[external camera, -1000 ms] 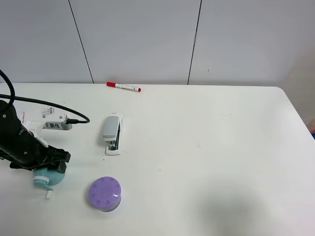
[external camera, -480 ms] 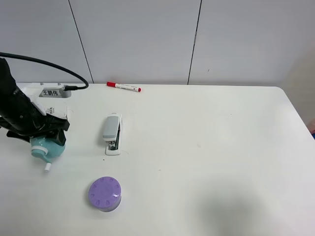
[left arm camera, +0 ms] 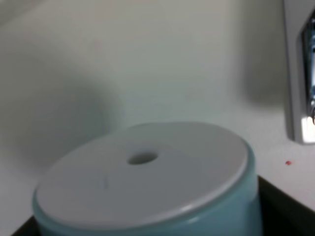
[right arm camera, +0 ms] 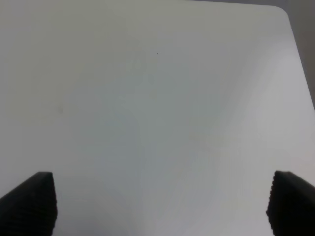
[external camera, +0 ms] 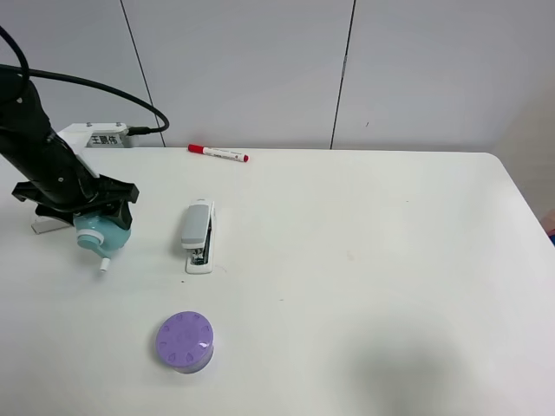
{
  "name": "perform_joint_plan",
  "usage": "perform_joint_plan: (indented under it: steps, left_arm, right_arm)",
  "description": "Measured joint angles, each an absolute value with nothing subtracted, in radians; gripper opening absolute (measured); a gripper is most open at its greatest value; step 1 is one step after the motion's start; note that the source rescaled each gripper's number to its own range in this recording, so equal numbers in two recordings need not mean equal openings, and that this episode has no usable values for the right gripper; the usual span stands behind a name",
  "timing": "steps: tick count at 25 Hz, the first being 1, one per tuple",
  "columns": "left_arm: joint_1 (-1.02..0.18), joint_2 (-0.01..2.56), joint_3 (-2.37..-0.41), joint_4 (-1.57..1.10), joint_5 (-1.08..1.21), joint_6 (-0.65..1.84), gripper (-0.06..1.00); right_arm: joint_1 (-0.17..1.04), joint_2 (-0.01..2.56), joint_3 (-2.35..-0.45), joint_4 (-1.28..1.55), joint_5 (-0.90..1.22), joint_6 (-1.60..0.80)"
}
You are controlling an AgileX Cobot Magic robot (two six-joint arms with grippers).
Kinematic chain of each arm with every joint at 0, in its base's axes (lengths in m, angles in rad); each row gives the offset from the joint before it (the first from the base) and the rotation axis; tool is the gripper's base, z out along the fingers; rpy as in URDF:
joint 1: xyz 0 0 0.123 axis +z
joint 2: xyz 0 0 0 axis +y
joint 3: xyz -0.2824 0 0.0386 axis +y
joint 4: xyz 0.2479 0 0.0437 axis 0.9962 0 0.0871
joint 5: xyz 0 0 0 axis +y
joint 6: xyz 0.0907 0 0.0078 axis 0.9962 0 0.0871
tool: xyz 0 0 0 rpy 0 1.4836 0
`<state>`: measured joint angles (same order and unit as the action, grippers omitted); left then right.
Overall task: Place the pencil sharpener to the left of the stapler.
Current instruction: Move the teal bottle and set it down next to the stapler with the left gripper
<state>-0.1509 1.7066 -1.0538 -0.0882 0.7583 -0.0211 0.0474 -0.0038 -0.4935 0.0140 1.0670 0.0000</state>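
Observation:
The light teal pencil sharpener [external camera: 109,239] hangs in my left gripper [external camera: 98,218], which is shut on it, its small white crank [external camera: 104,265] pointing down toward the table front. It is a short way left of the grey and white stapler [external camera: 197,236], apart from it. The left wrist view shows the sharpener's white top [left arm camera: 142,177] close up, with the stapler's edge [left arm camera: 299,78] beyond. My right gripper [right arm camera: 162,201] stands open over bare table and is out of the exterior high view.
A purple round knobbed cylinder [external camera: 185,341] stands in front of the stapler. A red marker [external camera: 218,153] lies at the table's back edge. A white labelled box [external camera: 106,136] with a black cable is part of my left arm.
My left arm has carried the sharpener from the front left of the table back and to the right, closer to the stapler. The stapler and cylinder have not moved.

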Motion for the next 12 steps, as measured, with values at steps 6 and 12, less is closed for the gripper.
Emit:
perform_joint_plan:
  steps: [6, 12]
  left_arm:
    - [-0.193, 1.805, -1.132, -0.113, 0.751, -0.021, 0.03]
    - [-0.211, 1.893, -1.160, -0.117, 0.728, -0.022, 0.03]
  right_arm:
    - [0.047, -0.004, -0.493, 0.014, 1.067, 0.000]
    - [0.047, -0.004, -0.493, 0.014, 1.067, 0.000]
